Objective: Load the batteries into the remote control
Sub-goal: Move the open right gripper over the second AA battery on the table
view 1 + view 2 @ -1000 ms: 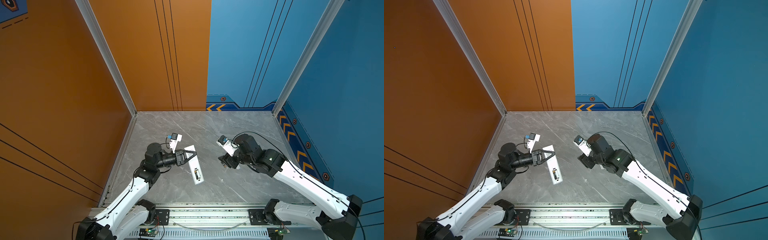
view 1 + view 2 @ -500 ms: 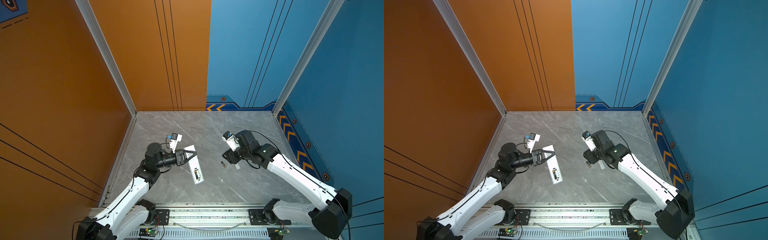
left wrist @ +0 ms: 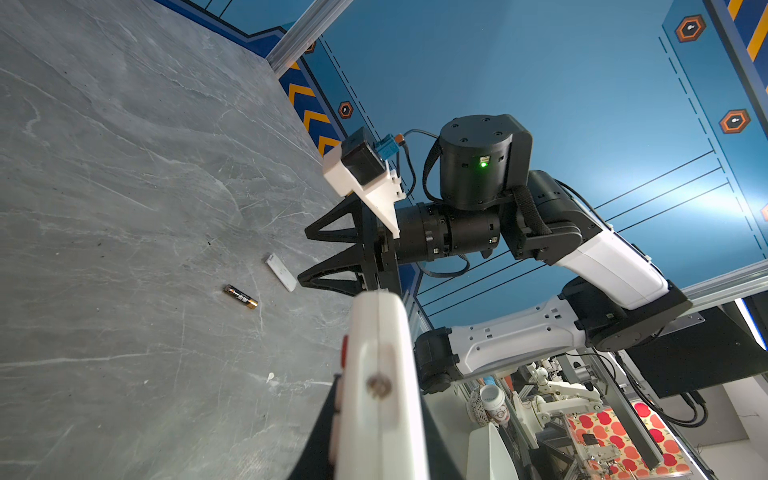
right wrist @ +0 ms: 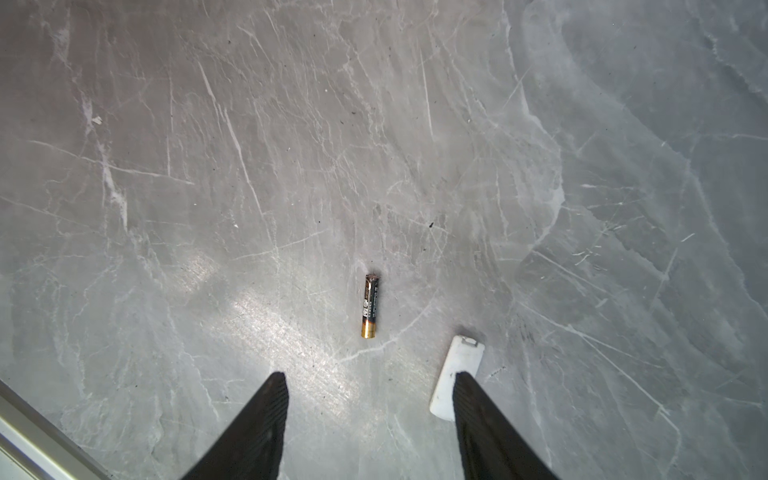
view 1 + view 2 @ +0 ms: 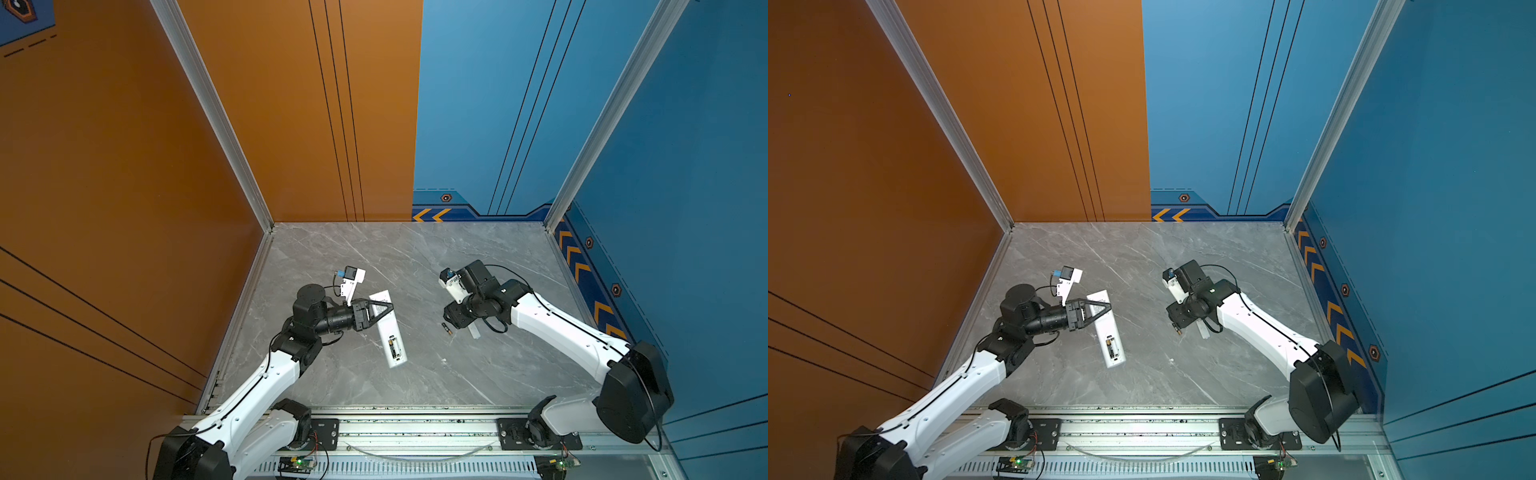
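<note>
R hand [image 4: 370, 374] shifted, jaws apart near loose battery [image 4: 370, 305]; cover [image 4: 461, 353] by finger.

Bright even light, blurred foreground

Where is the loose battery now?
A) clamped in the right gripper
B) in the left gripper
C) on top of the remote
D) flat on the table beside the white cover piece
D: the loose battery lies flat on the table beside the white cover piece, ahead of the open right gripper.
</note>
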You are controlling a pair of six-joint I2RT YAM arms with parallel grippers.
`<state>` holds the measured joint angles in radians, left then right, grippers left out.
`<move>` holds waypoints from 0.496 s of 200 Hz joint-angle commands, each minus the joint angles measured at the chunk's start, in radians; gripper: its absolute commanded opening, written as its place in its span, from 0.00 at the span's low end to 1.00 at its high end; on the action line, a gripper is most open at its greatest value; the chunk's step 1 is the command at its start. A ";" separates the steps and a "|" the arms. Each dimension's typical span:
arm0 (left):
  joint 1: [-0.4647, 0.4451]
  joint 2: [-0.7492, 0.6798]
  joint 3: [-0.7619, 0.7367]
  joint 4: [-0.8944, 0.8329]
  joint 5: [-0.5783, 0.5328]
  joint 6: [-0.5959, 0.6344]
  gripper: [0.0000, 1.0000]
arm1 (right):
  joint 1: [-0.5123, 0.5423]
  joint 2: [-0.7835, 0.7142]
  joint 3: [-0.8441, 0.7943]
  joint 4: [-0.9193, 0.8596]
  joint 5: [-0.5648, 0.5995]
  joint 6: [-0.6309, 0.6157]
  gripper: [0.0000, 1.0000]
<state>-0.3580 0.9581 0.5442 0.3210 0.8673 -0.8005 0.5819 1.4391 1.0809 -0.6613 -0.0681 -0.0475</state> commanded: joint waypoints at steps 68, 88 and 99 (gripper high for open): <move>0.020 0.060 -0.006 0.073 0.006 0.023 0.00 | -0.005 0.147 0.055 -0.045 0.036 -0.002 0.60; 0.023 0.063 -0.018 0.109 -0.024 0.000 0.00 | -0.005 0.172 0.059 -0.052 0.032 0.000 0.58; 0.024 0.065 -0.028 0.138 -0.045 -0.016 0.00 | -0.006 0.185 0.060 -0.059 0.029 0.001 0.57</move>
<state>-0.3450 1.0199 0.5400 0.3672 0.8593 -0.7952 0.5812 1.6005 1.1137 -0.6727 -0.0490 -0.0471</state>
